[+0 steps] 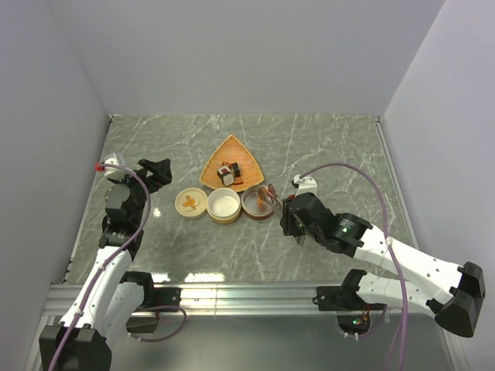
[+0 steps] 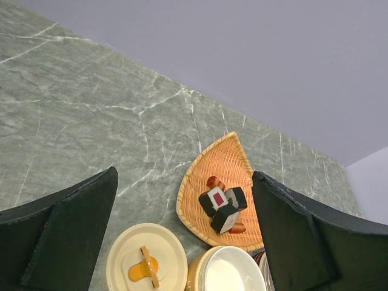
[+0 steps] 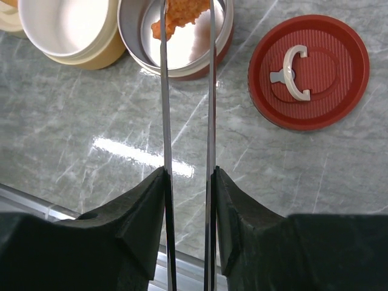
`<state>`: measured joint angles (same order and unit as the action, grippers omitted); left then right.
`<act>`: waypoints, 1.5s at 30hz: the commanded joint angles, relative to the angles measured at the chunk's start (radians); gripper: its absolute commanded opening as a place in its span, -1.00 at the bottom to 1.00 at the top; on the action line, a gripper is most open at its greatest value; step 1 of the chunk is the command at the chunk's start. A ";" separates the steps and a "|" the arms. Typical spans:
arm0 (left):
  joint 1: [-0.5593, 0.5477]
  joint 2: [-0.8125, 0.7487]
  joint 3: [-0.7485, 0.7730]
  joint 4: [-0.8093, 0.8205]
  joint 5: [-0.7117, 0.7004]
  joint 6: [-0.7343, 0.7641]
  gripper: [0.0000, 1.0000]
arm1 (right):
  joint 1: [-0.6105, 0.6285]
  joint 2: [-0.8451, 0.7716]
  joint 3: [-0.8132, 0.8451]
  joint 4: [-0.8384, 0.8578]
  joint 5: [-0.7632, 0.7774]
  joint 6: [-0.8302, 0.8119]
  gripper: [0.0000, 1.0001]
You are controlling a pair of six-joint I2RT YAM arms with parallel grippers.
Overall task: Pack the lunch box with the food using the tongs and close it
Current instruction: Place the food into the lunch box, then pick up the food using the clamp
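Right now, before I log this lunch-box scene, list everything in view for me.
table: one, grey marble
basket: one, orange woven, behind the containers
rolls: three, black-and-white, in basket
red bits: two, red, in basket
cream lid: one, orange motif, leftmost
cream container: one, empty, middle
red container: one, silver inside, beside cream container
red lid: one, white motif, beside red container
orange piece: one, in red container, below tongs
tongs: one, grey, in right tool
left tool: black, open, empty
right tool: black, gripping tongs

Grey-green marble-look tabletop (image 1: 325,154), white veins; plain pale walls (image 1: 247,54) on three sides; glare near front, perhaps overhead lamp.
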<state>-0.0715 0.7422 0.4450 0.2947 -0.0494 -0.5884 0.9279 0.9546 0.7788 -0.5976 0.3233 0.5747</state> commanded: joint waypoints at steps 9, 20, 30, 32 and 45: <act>-0.002 -0.012 -0.008 0.047 0.016 -0.008 0.99 | 0.008 0.004 0.042 0.098 0.010 -0.032 0.01; -0.002 -0.012 -0.011 0.052 0.017 -0.008 0.99 | 0.006 0.099 0.120 0.182 0.020 -0.104 0.01; -0.002 -0.010 -0.012 0.050 0.011 -0.011 0.99 | -0.043 0.337 0.275 0.278 0.011 -0.208 0.01; -0.002 -0.009 -0.012 0.050 0.013 -0.011 0.99 | -0.060 0.374 0.289 0.288 -0.001 -0.214 0.01; -0.002 -0.001 -0.012 0.055 0.014 -0.011 0.99 | -0.135 0.523 0.343 0.354 -0.107 -0.259 -0.01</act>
<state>-0.0715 0.7433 0.4316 0.3023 -0.0494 -0.5919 0.8013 1.4631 1.0679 -0.3054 0.2478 0.3424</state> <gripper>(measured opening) 0.995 0.500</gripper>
